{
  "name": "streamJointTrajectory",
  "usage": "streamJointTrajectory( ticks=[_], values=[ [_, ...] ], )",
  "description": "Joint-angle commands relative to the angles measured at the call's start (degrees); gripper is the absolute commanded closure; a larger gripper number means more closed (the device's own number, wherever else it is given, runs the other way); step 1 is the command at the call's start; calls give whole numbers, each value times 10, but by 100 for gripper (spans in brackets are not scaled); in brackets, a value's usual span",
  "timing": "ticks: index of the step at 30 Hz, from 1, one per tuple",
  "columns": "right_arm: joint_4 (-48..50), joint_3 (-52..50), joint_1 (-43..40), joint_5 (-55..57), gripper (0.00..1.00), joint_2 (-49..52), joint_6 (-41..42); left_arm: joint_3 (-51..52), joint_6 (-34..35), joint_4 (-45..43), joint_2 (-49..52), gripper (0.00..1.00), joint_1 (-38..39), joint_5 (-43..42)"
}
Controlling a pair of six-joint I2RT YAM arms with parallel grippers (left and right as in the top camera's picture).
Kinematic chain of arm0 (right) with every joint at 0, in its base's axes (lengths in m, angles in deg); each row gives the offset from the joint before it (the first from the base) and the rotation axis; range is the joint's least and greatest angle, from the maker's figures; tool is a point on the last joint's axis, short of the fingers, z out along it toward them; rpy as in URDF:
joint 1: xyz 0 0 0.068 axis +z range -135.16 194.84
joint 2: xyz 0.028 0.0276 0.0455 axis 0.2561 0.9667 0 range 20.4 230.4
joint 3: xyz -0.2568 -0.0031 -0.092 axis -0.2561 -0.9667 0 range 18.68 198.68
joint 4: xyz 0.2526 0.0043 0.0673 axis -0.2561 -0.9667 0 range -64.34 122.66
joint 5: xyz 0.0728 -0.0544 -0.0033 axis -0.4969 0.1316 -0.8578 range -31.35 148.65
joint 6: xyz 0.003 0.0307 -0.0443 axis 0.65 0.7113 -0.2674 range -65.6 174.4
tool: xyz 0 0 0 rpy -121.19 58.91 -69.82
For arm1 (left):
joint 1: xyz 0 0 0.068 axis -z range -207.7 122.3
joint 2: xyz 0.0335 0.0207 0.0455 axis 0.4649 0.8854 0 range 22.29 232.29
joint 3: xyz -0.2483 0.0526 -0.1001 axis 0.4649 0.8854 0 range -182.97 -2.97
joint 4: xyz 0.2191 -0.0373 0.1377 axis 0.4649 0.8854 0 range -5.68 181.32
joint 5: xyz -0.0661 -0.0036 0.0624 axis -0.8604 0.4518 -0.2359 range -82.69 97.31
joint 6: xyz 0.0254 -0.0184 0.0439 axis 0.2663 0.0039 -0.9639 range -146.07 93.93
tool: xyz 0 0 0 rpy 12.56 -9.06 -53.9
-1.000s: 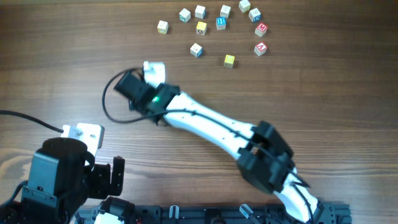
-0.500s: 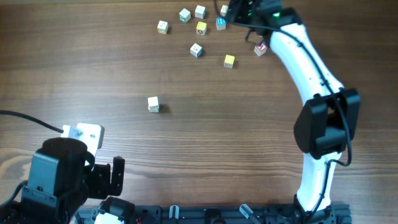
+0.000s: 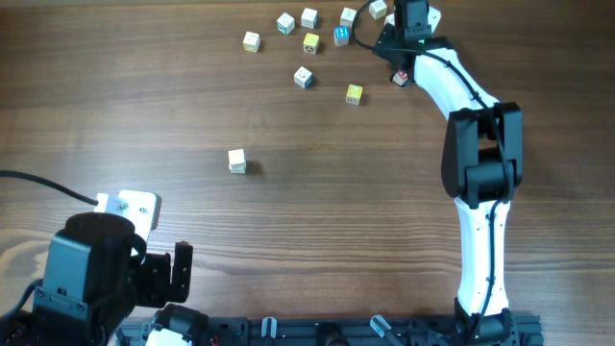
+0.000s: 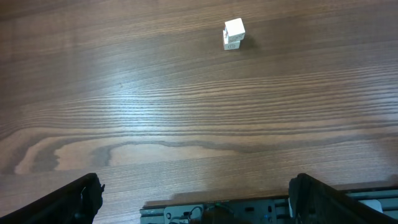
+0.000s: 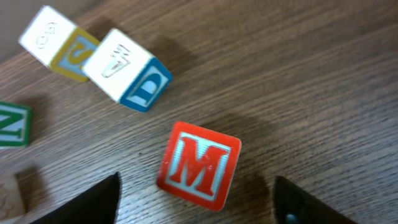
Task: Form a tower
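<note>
Apart, pale cube point(image 3: 236, 160) flat, M cube point(image 5: 198, 163) askew

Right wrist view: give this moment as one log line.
right gripper open over M cube | left gripper open | two white cubes stacked mid-table

Overhead top-down; wrist views close, downward

White-shelled along the right arm point(image 3: 452, 77), with bulky black joint housings point(image 3: 480, 154), a small green light point(image 3: 420, 40) near the wrist and a thin black cable point(image 3: 357, 29) looped beside it. Black and blocky on the left arm point(image 3: 86, 274), capped by a white plate point(image 3: 130, 207) with dark screws, trailed by a long black lead point(image 3: 38, 183). Matte black on the fingers point(image 4: 71, 199) of the left pincer point(image 4: 196, 185).
</note>
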Motion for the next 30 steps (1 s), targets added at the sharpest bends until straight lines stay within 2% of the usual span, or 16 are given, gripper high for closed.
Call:
streamJointTrajectory(
  ticks=[1,3,4,8,13,16,20,21,24,27,30],
  values=[
    [14,3,1,17,42,18,4,-1,-3,0,-1,0,1,3],
    [24,3,1,17,53,18,0,-1,-3,0,-1,0,1,3],
    [28,3,1,17,64,18,0,-1,-3,0,-1,0,1,3],
    [30,4,1,-4,78,5,-31,-1,-3,0,-1,0,1,3],
    [-31,4,6,-33,78,-100,-68,-1,-3,0,-1,0,1,3],
    [-70,4,28,-134,78,-165,-118,-1,-3,0,-1,0,1,3],
    [-160,4,115,-237,78,-203,-120,-1,-3,0,-1,0,1,3],
    [-198,4,165,-236,78,-202,-120,-1,-3,0,-1,0,1,3],
    [-228,2,252,-207,78,-200,-129,-1,-3,0,-1,0,1,3],
    [-243,-9,309,-163,78,-196,-129,-1,-3,0,-1,0,1,3],
    [-240,-34,361,-110,72,-192,-127,-1,-3,0,-1,0,1,3]
  ],
)
